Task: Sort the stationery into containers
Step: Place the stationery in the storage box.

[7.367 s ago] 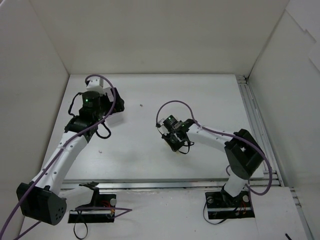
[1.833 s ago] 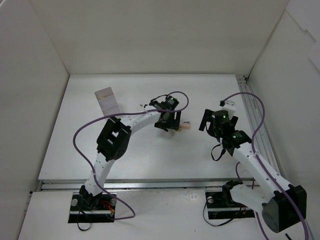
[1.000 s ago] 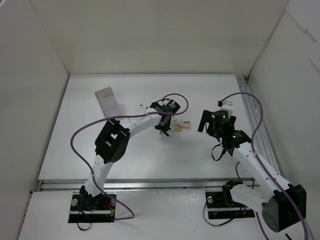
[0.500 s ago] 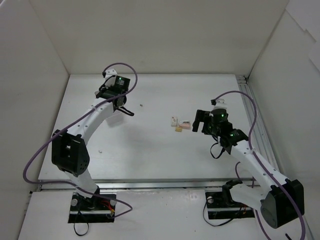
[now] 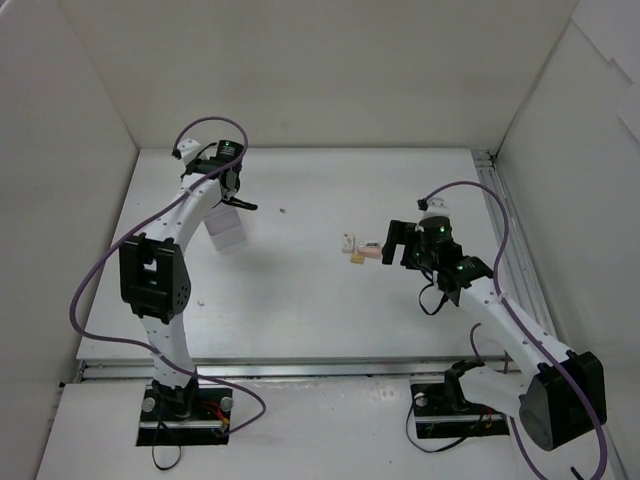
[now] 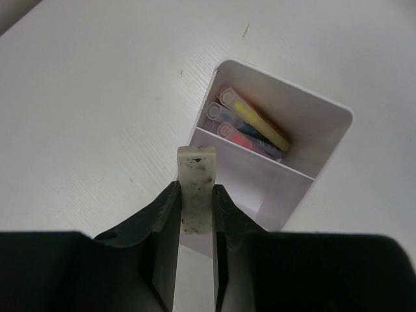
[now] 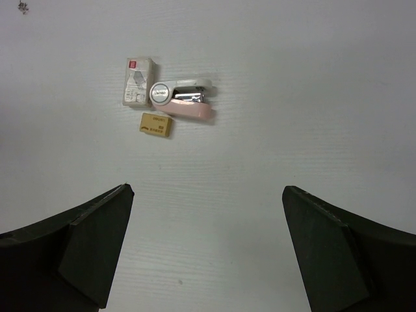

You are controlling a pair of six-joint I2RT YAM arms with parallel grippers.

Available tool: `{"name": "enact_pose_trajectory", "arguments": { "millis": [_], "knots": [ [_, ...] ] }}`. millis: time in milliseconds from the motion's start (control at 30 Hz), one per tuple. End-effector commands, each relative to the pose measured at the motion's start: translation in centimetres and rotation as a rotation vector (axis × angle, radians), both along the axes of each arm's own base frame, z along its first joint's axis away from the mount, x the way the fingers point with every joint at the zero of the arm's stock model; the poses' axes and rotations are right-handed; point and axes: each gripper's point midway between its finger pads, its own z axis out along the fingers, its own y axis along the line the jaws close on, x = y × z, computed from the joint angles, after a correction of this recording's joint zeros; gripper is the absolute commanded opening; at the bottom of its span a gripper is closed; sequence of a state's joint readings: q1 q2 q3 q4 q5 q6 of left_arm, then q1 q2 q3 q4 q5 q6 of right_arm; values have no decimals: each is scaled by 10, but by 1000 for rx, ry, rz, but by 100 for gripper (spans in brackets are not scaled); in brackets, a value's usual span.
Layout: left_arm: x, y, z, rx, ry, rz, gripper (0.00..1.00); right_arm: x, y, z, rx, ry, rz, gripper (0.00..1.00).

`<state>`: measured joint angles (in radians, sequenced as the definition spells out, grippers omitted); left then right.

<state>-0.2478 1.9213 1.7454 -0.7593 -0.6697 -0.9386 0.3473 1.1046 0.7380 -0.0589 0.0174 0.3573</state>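
Note:
My left gripper (image 6: 195, 188) is shut on a stubby white eraser block (image 6: 195, 164) marked with dark smudges. It hangs just above the near end of the white organizer (image 6: 325, 127), whose far compartment holds pink, yellow and blue pens (image 6: 250, 127). In the top view that gripper (image 5: 233, 196) is at the back left over the organizer (image 5: 228, 234). My right gripper (image 7: 207, 195) is open and empty, a little short of a cluster on the table: a white boxed eraser (image 7: 138, 90), a pink stapler-shaped item (image 7: 183, 103) and a beige block (image 7: 157, 125). In the top view the cluster (image 5: 358, 250) lies just left of the right gripper (image 5: 392, 243).
White walls close in the table on the left, back and right. A metal rail (image 5: 505, 250) runs along the right side. A tiny dark speck (image 5: 281, 211) lies right of the organizer, and another speck (image 5: 200, 299) sits nearer the left front.
The left arm carried the white block from the central cluster to the back left, over the organizer. The right gripper crept left toward the cluster, still open.

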Motion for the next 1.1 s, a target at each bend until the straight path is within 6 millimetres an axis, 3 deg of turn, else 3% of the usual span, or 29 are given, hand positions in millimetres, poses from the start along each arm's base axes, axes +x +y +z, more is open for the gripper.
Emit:
{"name": "enact_pose_trajectory", "arguments": {
  "millis": [0,100,233,1067],
  "knots": [
    [-6,1,13,-90,-68,127,0,11,2,12,4,-59,8,98],
    [-10,-6,2,-167,-82,173,0,12,3,11,0,-52,9,98],
    [1,-18,0,-247,-139,170,0,13,3,7,-6,-45,9,98],
    [21,-24,-11,-414,-288,336,0,12,-5,8,-43,-58,-9,98]
  ]
}}
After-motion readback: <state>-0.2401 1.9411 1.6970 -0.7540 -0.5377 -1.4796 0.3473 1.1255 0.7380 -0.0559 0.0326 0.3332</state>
